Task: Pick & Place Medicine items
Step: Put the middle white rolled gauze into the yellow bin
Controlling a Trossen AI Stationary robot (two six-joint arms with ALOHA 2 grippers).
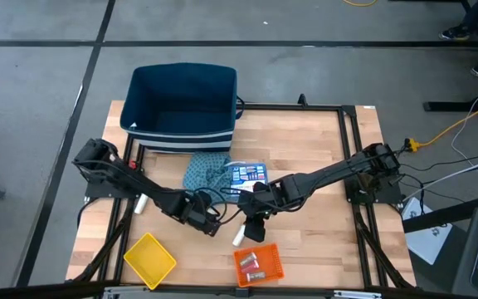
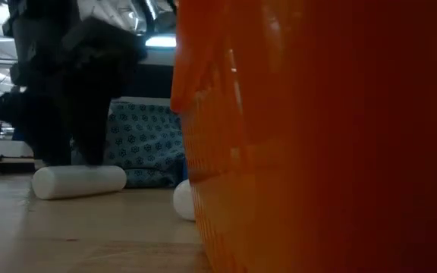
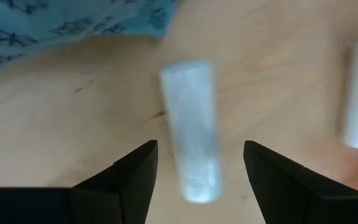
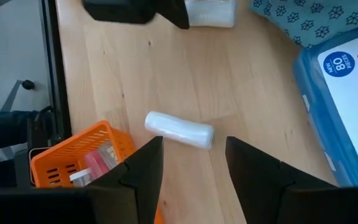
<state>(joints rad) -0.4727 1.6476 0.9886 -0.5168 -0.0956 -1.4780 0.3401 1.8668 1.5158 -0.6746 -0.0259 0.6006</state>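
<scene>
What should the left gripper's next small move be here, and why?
Probably lower and close: in the left wrist view the open left gripper already straddles a white cylinder lying on the table, not yet touching it. The right gripper hovers open above another cylinder.

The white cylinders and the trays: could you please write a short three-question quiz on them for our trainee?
1. True or false: the left gripper is shut on a white cylinder.
2. Which tray holds items? A) the yellow tray B) the orange tray C) neither
3. Fill in: the open right gripper hovers above a second white cylinder, near the flat box that lies next to the teal ____.

Key: 1 false, its fingers are open with the cylinder lying on the table between them; 2 B; 3 cloth.
</scene>
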